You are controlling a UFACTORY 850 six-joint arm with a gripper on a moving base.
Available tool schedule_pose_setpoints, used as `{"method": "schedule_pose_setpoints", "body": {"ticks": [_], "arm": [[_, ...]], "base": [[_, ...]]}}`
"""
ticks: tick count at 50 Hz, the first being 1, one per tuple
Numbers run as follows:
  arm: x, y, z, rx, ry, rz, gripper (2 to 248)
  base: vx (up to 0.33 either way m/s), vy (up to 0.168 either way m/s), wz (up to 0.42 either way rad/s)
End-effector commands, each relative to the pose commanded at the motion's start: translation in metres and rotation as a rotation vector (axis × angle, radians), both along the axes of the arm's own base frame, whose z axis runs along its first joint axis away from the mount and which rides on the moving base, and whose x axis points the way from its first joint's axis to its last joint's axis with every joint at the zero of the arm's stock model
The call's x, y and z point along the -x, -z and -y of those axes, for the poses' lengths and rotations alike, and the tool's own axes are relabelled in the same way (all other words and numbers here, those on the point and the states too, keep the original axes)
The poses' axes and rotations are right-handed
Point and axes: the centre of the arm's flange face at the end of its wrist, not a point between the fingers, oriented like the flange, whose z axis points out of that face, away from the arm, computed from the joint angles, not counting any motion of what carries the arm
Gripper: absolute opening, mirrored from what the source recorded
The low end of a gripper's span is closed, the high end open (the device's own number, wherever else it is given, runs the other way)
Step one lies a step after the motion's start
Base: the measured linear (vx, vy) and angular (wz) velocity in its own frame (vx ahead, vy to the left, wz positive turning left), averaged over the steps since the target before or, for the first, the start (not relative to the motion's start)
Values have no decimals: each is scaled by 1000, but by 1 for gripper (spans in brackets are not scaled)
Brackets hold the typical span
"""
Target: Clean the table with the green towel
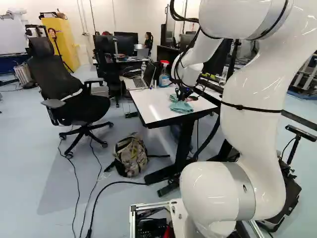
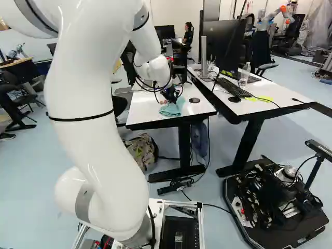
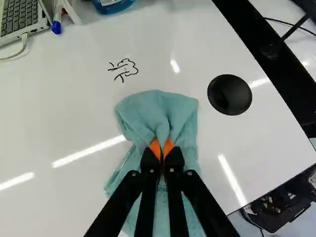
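Over the white table [image 1: 156, 101] hangs my gripper [image 1: 182, 93], low at its near part. In the wrist view the gripper [image 3: 161, 150] is shut on the green towel [image 3: 157, 111], its orange pads pinching a fold at the towel's middle. The towel lies spread on the tabletop on both sides of the fingers. Just ahead of the towel, a small black scribble [image 3: 124, 69] marks the white surface. The base views show the towel [image 2: 173, 108] near the table's front edge.
A black round disc [image 3: 229, 95] is beside the towel. Farther back stand a laptop [image 1: 144, 77], a spray bottle [image 1: 164, 75] and a blue-capped marker [image 3: 57, 19]. A second desk [image 2: 259, 96] with a monitor adjoins. A backpack [image 1: 131, 154] and an office chair [image 1: 74, 104] stand on the floor.
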Motion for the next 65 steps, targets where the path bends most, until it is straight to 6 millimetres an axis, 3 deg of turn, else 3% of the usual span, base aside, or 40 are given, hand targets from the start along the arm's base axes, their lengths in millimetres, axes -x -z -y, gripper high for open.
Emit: {"method": "schedule_pose_setpoints", "body": {"ticks": [22,31,41,65], "arm": [[-41,2,-5,3,-18,23,27],[-43,2,-5,3,-18,24,27],[-35,2,-2,3,-12,19,27],[9,0,13,-1,26,-4,27]], "base": [[0,0,0],[0,0,0],[0,0,0],[0,0,0]]}}
